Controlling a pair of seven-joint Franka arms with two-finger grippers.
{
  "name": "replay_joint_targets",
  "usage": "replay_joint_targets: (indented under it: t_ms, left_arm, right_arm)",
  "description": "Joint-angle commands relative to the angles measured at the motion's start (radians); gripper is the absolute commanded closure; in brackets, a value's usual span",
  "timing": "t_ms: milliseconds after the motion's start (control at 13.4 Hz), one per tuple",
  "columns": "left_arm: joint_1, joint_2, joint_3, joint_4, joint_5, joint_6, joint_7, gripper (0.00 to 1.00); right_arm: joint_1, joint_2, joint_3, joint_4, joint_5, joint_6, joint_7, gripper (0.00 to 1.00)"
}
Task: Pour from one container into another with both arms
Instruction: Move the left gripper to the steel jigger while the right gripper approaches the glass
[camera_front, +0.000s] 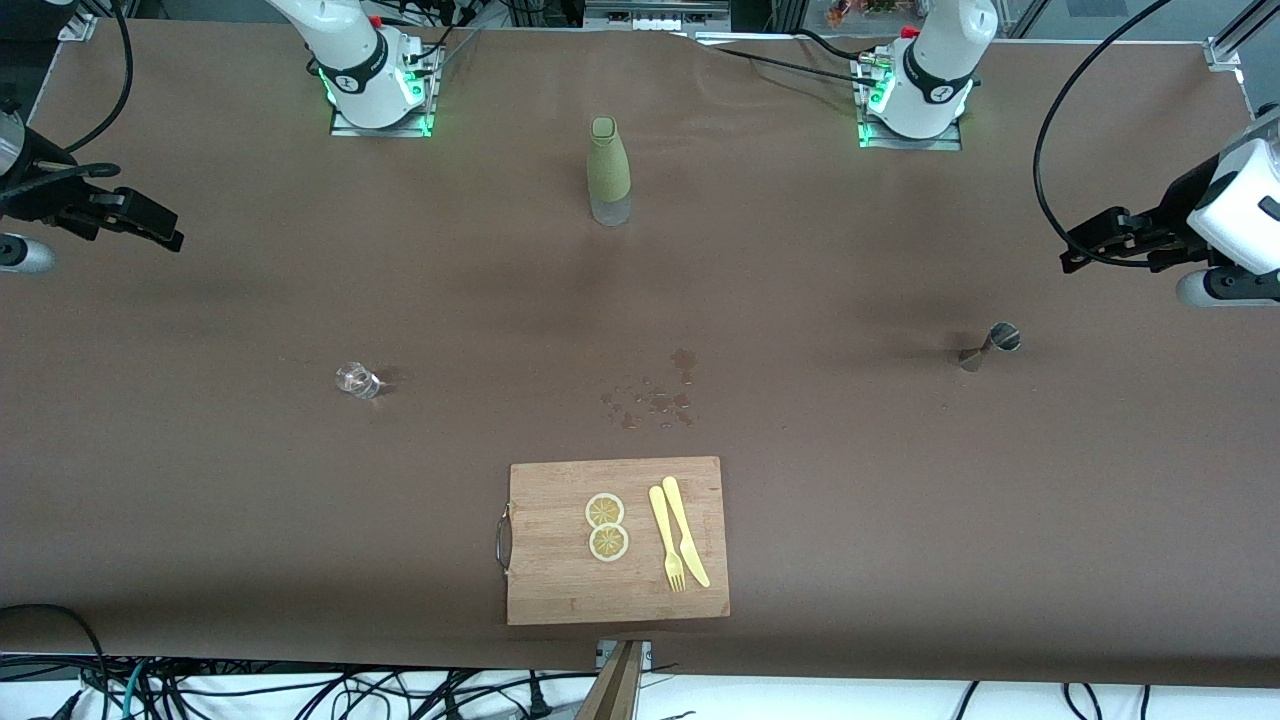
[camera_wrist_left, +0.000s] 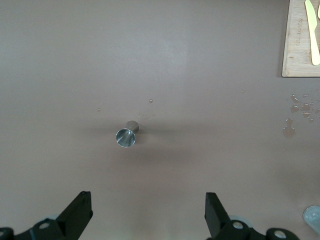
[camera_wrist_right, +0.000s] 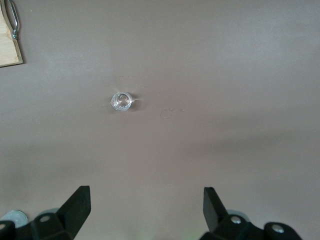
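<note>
A small clear glass (camera_front: 358, 380) (camera_wrist_right: 121, 101) stands on the brown table toward the right arm's end. A metal jigger (camera_front: 990, 345) (camera_wrist_left: 126, 136) stands toward the left arm's end. A tall green bottle (camera_front: 608, 170) stands upright between the two bases. My right gripper (camera_front: 160, 228) (camera_wrist_right: 146, 212) hovers open and empty over the table, well apart from the glass. My left gripper (camera_front: 1085, 250) (camera_wrist_left: 148, 215) also hangs open with nothing in it, up in the air and short of the jigger.
A wooden cutting board (camera_front: 560, 590) (camera_wrist_left: 297, 55) (camera_wrist_right: 7, 47) with two lemon slices (camera_front: 606, 526), a yellow knife and a fork (camera_front: 668, 540) lies near the front camera. Water drops (camera_front: 650, 400) (camera_wrist_left: 300, 107) spot the table between board and bottle.
</note>
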Motion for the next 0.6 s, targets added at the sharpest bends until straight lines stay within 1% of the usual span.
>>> replay_joint_targets:
  t_ms: [0,522]
  left_arm:
    - [-0.012,0.011,0.003,0.021,0.021,-0.003,0.0,0.0]
    - [-0.009,0.017,0.001,0.033,0.017,-0.006,0.0,0.0]
  right_arm:
    - [0.003,0.011,-0.001,0.026,-0.015,-0.021,0.009,0.0]
    - [-0.001,0.022,-0.009,0.026,-0.009,-0.027,0.002,0.0]
